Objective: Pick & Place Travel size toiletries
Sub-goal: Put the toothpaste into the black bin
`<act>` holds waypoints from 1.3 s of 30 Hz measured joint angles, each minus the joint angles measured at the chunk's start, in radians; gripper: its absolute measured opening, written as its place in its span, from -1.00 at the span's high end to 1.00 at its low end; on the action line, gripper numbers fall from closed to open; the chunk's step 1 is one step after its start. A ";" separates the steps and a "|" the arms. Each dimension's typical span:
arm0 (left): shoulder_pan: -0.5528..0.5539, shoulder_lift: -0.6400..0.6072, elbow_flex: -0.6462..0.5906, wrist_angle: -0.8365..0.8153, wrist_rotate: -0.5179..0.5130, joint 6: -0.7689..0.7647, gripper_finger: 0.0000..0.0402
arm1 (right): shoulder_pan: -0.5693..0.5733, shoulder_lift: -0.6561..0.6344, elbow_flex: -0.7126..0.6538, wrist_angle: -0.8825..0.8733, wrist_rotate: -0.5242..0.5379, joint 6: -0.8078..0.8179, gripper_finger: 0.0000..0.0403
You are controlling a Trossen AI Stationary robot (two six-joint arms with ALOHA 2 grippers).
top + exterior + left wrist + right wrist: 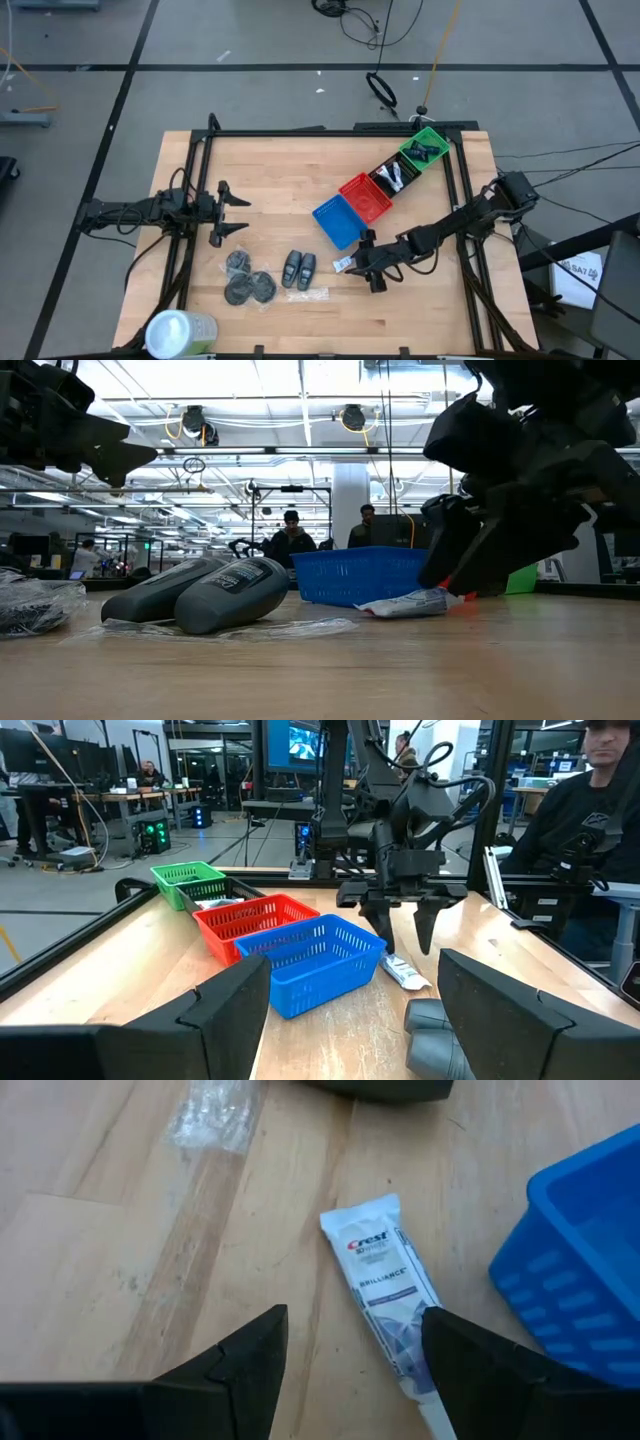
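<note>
A white toothpaste tube point(383, 1280) lies flat on the wooden table beside the blue basket point(338, 222). My right gripper point(350, 1370) is open, slanting down just above the tube's near end point(405, 972), one finger on each side of it. Two dark bottles point(298, 268) lie side by side on the table, partly on a clear wrapper point(305, 295). Three dark round discs point(246, 282) lie to their left. My left gripper point(240, 213) waits open and level at the table's left, holding nothing.
A row of baskets runs toward the far right: blue, red point(366, 196), a dark one point(394, 177) and green point(424, 150). A white-topped whitish container point(180, 330) stands at the near left edge. People stand beyond the table point(291, 540).
</note>
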 joint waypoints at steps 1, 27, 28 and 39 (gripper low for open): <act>0.000 0.000 0.000 0.000 0.000 0.000 -0.41 | -0.002 0.000 0.000 0.000 -0.001 -0.001 -0.09; 0.000 0.000 0.000 0.000 0.000 0.000 -0.41 | -0.025 -0.001 0.002 -0.037 -0.165 0.109 -0.06; 0.000 0.000 0.000 0.000 0.000 0.000 -0.41 | -0.014 -0.001 0.002 -0.036 -0.178 0.122 -0.06; 0.000 0.000 0.000 0.000 0.000 0.000 -0.41 | 0.069 -0.029 -0.001 0.020 -0.213 0.156 -0.04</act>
